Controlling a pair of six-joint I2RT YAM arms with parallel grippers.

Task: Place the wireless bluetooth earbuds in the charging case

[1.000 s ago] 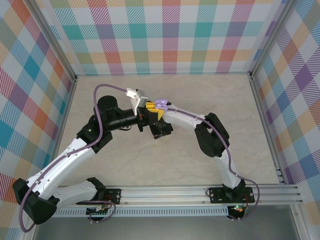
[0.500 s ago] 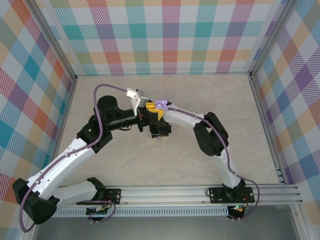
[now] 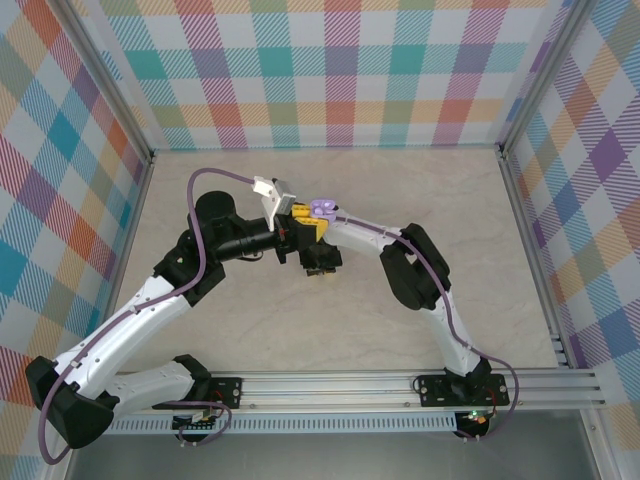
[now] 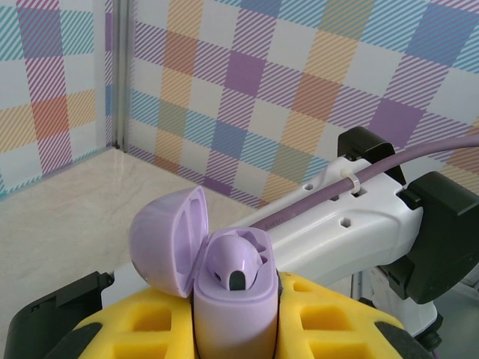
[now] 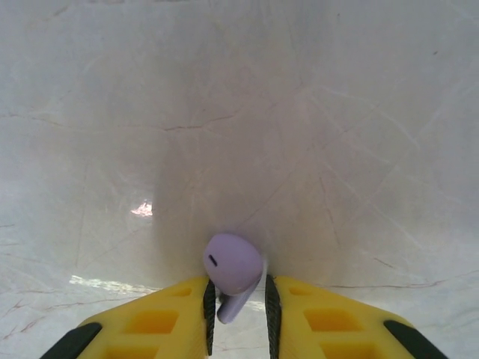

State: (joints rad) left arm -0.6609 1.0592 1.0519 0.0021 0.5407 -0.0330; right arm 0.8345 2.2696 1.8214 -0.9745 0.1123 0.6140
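Pinching lilac earbud [image 5: 233, 265] squarely seems key: right end effector [image 5: 238, 299] straddles it at counter [image 5: 314, 112] centre, clamp unconfirmed; left end effector [image 4: 233, 340] grips open charging case [image 4: 233, 303].

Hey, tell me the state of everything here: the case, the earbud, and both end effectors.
charging case: lid open, clamped.
lilac earbud: out of the case, not yet inserted.
left end effector: shut on the charging case.
right end effector: straddling the lilac earbud, grip unclear.
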